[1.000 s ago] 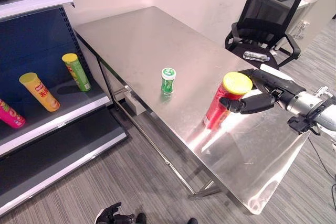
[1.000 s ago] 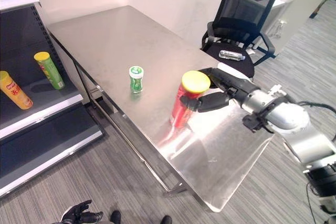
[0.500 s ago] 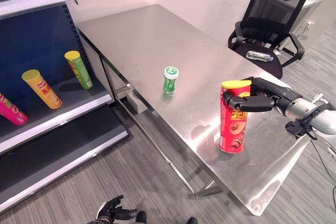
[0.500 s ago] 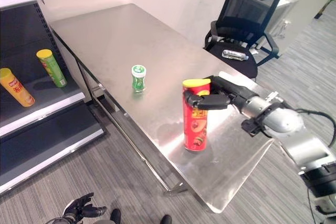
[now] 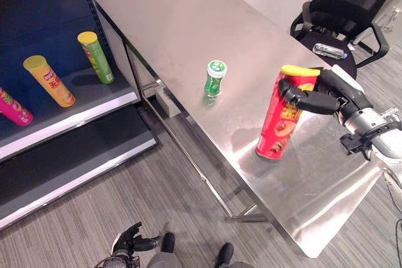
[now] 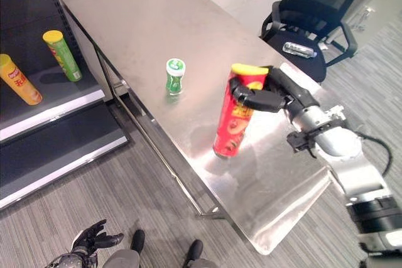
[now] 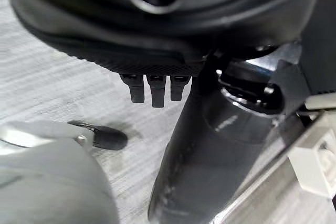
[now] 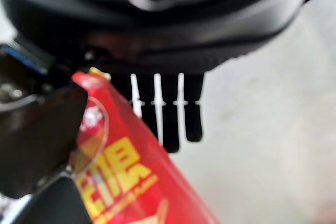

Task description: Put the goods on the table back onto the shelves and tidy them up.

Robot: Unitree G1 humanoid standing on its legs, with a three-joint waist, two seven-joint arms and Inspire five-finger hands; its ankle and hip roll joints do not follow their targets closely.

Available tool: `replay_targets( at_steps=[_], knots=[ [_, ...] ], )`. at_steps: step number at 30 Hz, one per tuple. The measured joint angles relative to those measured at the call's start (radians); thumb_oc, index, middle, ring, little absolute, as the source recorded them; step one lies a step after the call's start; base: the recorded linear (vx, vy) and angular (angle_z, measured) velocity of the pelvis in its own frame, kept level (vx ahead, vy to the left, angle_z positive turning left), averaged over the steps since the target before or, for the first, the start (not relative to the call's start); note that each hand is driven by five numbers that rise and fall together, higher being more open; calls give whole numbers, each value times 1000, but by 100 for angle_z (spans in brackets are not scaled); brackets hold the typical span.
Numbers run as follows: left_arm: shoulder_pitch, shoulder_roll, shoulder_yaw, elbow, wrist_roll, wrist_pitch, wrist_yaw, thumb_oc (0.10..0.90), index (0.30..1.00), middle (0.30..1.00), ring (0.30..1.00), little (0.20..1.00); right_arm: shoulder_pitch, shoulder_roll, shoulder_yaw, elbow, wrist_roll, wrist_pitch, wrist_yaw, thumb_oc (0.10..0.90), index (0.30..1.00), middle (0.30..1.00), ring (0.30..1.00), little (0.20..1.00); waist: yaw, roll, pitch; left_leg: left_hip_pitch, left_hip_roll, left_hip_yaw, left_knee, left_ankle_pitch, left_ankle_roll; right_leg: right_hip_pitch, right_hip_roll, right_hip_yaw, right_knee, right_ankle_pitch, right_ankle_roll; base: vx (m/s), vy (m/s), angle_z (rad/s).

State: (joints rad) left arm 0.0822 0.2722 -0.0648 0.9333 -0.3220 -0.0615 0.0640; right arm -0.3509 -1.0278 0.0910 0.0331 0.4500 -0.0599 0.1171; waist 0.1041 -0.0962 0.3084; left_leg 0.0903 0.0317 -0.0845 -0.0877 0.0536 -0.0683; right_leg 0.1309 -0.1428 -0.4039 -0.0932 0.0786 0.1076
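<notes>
A tall red chip can (image 5: 279,120) with a yellow lid is held tilted just over the steel table (image 5: 176,17), its top leaning toward my right hand (image 5: 326,95). That hand is shut on the can just under the lid, thumb on the near side and fingers behind; the can's red wall (image 8: 121,171) lies against the fingers in the right wrist view. A small green bottle (image 5: 215,78) with a white-rimmed cap stands upright on the table to the can's left. My left hand (image 5: 129,246) hangs low by the floor with relaxed fingers, holding nothing.
On the left a dark shelf unit has a middle board (image 5: 75,111) holding a yellow can (image 5: 48,81), a green can (image 5: 95,58) and a pink can (image 5: 12,108), all leaning back. A black office chair (image 5: 352,10) with a clear bottle (image 5: 328,50) on its seat stands behind the table.
The camera has tipped down and shifted. The red can, upright half a second ago, now leans with its top toward my right hand, which still holds it.
</notes>
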Motion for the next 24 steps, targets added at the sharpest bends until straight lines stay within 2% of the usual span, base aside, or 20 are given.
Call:
replay_targets(
  at_steps=[2, 7, 16, 18, 24],
  knots=[
    [-1, -1, 1, 3, 0, 0, 2, 800, 900, 900, 900, 900, 0, 34, -28, 0, -5, -4, -26, 400, 300, 300, 300, 300, 5, 5, 3, -2, 0, -6, 0, 1, 0, 1, 0, -2, 0, 0, 0, 10, -2, 9],
    [-8, -2, 0, 3, 1, 0, 14, 800, 900, 900, 900, 900, 0, 49, -61, 0, -11, -25, -78, 400, 300, 300, 300, 300, 21, 9, 5, -3, -2, -8, 0, 1, 0, 2, -1, -3, 0, 0, 0, 0, 0, 0],
    [1, -2, 9, 6, 3, 0, 13, 800, 900, 900, 900, 900, 7, 70, -132, 0, -13, -58, -131, 400, 300, 300, 300, 300, 20, 8, 5, -5, -1, -10, 0, 3, -2, 8, 0, -3, 0, 0, 0, 0, 0, 0],
    [20, -4, 29, 1, 3, 0, 11, 800, 900, 900, 900, 900, 17, 112, -190, 0, -13, -63, -157, 400, 300, 300, 300, 300, 21, 8, 5, -6, -1, -9, 0, 3, -2, 7, 0, -2, 0, 0, 0, 0, 0, 0],
    [31, -1, 34, 12, 10, 3, 10, 800, 900, 900, 900, 900, 17, 140, -217, -2, -13, -66, -193, 400, 300, 300, 300, 300, 22, 10, 4, -8, -1, -9, 0, 3, -2, 3, -1, -1, 0, 0, 0, 0, 0, 0]
  ],
)
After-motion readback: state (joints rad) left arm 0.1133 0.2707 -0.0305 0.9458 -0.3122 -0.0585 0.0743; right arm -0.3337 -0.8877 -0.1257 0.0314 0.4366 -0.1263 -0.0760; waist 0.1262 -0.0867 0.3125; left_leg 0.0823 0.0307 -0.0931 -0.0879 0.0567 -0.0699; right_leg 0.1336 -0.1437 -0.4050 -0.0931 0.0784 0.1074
